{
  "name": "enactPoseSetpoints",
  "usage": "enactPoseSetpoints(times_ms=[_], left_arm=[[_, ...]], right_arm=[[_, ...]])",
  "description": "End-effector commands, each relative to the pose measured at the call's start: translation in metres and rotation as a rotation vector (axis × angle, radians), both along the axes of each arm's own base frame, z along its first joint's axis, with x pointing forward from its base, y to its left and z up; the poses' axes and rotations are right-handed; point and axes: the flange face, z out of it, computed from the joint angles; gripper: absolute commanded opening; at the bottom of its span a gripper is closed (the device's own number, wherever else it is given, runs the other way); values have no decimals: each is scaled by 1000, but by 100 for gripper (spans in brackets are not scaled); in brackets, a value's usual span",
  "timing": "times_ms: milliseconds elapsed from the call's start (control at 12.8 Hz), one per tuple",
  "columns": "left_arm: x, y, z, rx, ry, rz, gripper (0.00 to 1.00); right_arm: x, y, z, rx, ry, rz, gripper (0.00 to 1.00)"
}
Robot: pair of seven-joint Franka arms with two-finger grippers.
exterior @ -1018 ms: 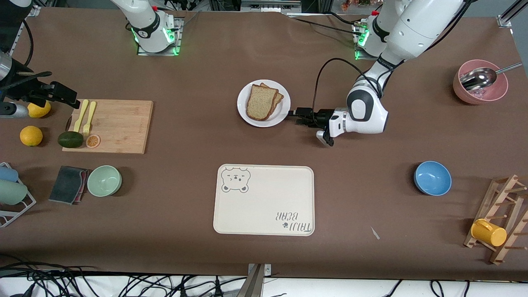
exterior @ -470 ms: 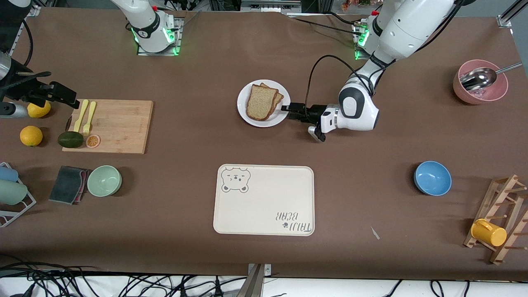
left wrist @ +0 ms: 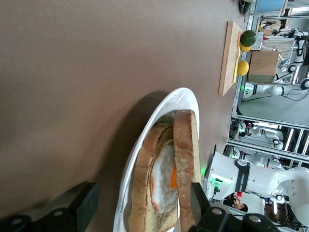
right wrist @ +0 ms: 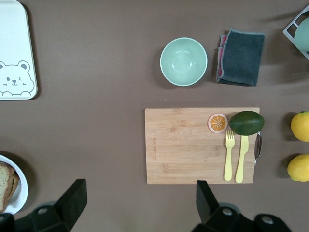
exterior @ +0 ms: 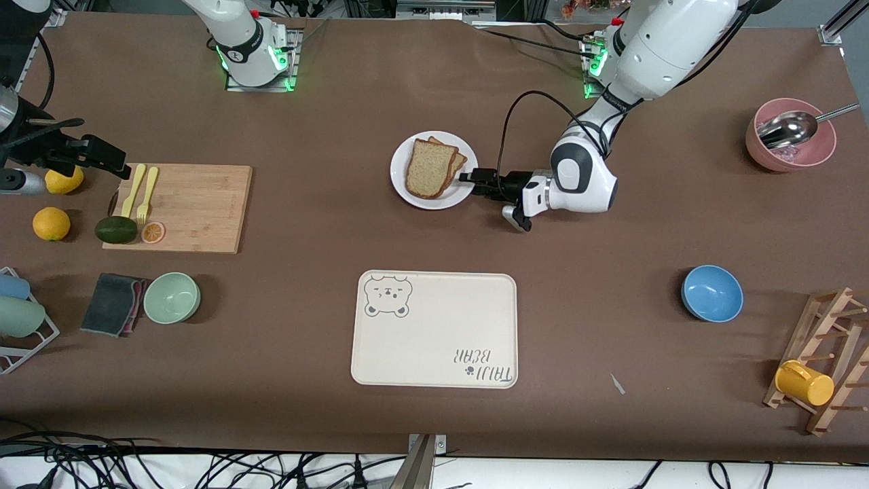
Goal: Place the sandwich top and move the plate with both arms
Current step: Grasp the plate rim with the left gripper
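The white plate (exterior: 400, 178) sits mid-table with a stacked sandwich on it. The sandwich top (exterior: 429, 170) lies on a fried egg (left wrist: 164, 181) and a second bread slice (left wrist: 145, 188). My left gripper (exterior: 465, 178) reaches in level from the left arm's end, open. In the left wrist view (left wrist: 142, 208) its jaws stand on either side of the plate's rim (left wrist: 159, 108) and the edge of the sandwich top (left wrist: 186, 150). My right gripper (right wrist: 140, 203) is open and empty, high over the table beside the cutting board (right wrist: 193, 145). It shows in the front view.
The cream bear tray (exterior: 434, 329) lies nearer the front camera than the plate. A blue bowl (exterior: 711, 293) and a pink bowl with a ladle (exterior: 790, 136) are toward the left arm's end. A green bowl (exterior: 172, 297), the cutting board (exterior: 190, 207) and fruit are toward the right arm's end.
My left gripper has slid toward the plate, from a short gap beside it to its rim. The plate, sandwich and right arm have not moved.
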Motion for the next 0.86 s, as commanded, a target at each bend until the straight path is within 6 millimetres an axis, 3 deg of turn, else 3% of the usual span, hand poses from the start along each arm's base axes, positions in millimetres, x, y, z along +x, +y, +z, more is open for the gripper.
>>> enactPoseSetpoints(times_ms=[0, 78, 157, 392, 470, 627, 783], left_arm=[[-3, -10, -1, -11, -21, 19, 84], [-4, -12, -1, -14, -17, 26, 81], [-4, -12, 0, -16, -19, 27, 69], [-2, -9, 0, -26, -48, 19, 55], [-2, -9, 0, -27, -52, 19, 55], [-2, -9, 0, -27, -54, 16, 43], [-3, -10, -1, -26, -53, 14, 41]], right_arm=[[-3, -6, 0, 18, 6, -5, 100], [-3, -6, -1, 18, 8, -5, 100], [-3, -6, 0, 20, 6, -7, 100], [-3, -8, 0, 20, 8, -8, 100], [-3, -7, -1, 20, 9, -7, 100], [-3, -8, 0, 20, 8, -8, 100], [-4, -8, -1, 20, 11, -8, 100]])
